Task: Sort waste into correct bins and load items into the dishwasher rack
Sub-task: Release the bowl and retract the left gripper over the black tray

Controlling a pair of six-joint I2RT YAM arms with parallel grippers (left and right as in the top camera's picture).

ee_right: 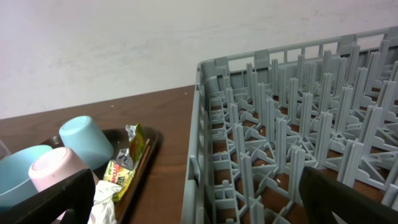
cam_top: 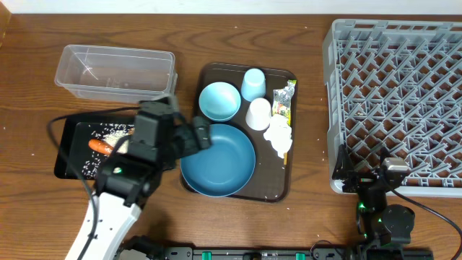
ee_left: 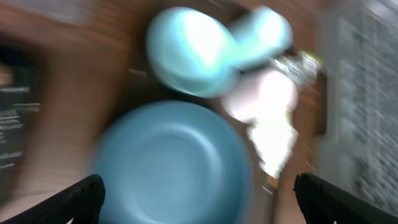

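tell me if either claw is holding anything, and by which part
Nothing is held. The left claw is open over the blue dish, the right claw open by the dishwasher rack, both empty.

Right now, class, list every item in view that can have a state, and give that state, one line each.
left gripper: open, empty
right gripper: open, empty
dishwasher rack: empty
clear tub: empty
black tray: holds carrot and rice
blue dish: upright, empty
small blue bowl: upright, empty
light-blue cup: mouth down
white cup: mouth down
napkin: crumpled
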